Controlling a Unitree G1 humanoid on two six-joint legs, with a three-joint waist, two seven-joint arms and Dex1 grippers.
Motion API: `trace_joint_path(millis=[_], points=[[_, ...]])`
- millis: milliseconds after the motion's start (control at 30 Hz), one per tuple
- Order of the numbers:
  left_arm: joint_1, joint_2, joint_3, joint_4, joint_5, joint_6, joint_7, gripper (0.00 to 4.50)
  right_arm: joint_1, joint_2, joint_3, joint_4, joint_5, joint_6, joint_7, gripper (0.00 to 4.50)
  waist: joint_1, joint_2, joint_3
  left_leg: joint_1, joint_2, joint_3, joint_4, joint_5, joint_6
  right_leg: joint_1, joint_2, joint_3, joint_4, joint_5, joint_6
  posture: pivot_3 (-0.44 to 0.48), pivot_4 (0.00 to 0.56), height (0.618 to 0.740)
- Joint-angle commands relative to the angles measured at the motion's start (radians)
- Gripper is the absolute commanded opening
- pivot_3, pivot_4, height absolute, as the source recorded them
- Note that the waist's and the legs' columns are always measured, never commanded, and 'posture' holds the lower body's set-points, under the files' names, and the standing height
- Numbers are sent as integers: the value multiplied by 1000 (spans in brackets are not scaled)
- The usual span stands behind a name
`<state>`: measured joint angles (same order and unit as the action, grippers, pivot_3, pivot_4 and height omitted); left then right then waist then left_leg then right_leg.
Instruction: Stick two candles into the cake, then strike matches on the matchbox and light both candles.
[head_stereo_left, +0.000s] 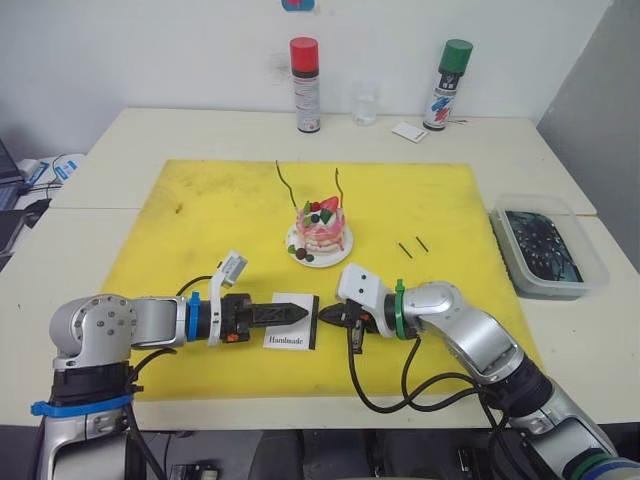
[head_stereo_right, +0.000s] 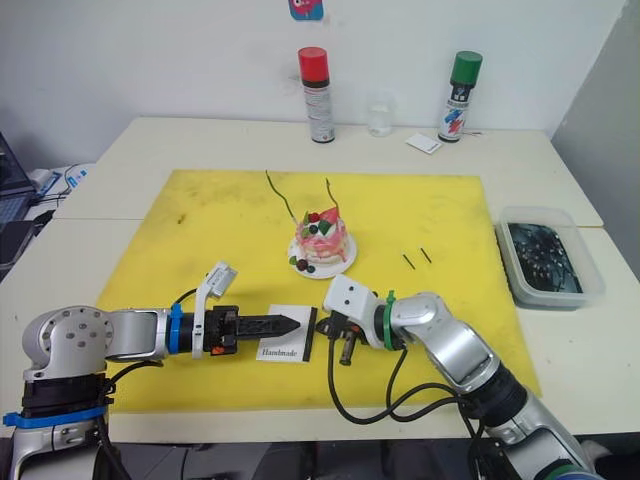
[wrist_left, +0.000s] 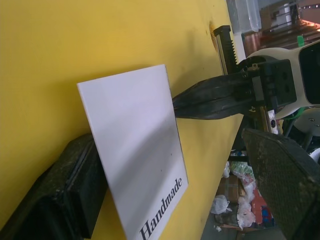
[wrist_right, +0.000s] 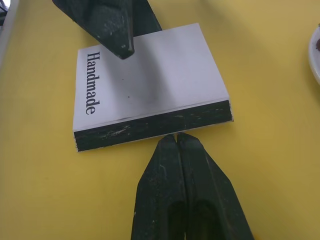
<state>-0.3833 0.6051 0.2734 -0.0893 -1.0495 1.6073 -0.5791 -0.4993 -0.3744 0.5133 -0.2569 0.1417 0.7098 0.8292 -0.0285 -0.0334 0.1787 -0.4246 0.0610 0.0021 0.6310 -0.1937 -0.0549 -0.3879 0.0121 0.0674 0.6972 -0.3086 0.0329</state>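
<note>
On matchbox (wrist_right: 145, 85): left tool (head_stereo_left: 300, 314) spread | right tool (wrist_right: 177, 142) closed, touching strip

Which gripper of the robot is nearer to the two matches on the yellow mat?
The right. The right gripper is at the black-strip edge of the matchbox, on the side toward the matches. The left gripper lies over the matchbox, farther from them.
</note>
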Motion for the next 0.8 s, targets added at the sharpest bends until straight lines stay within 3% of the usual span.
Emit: trace_joint_path(millis=[33,133,233,467,633,800], points=[[23,-15,-25,-18,14,7,21,4500,-9,18,-3,-10,18,1,6,8,0,0,0,0,0,0,0,0,0,0,0,0,0,0,0,0,150,740],[34,-13,-33,-34,19,7,16,4500,-11,26,-4,-5,16,3,2,8,0,0,0,0,0,0,0,0,0,0,0,0,0,0,0,0,150,740],[51,0,-65,-64,52,-32,20,3882,-9,33,-9,-7,17,12,-1,0,0,0,0,0,0,0,0,0,0,0,0,0,0,0,0,0,150,740],[81,-2,-105,-80,121,-128,14,1669,3,44,-21,-27,25,38,-17,0,0,0,0,0,0,0,-1,0,0,0,0,1,-1,0,0,0,150,740],[60,14,-35,-60,74,-109,-28,114,7,46,-72,-64,56,77,-34,0,0,0,0,0,0,1,0,0,0,0,0,1,-1,0,0,0,150,740],[-44,-14,77,-4,-90,-3,-26,22,-1,3,-183,-150,137,162,-28,0,-1,0,0,-1,1,0,-1,0,0,-1,0,-1,-1,0,0,0,150,740]])
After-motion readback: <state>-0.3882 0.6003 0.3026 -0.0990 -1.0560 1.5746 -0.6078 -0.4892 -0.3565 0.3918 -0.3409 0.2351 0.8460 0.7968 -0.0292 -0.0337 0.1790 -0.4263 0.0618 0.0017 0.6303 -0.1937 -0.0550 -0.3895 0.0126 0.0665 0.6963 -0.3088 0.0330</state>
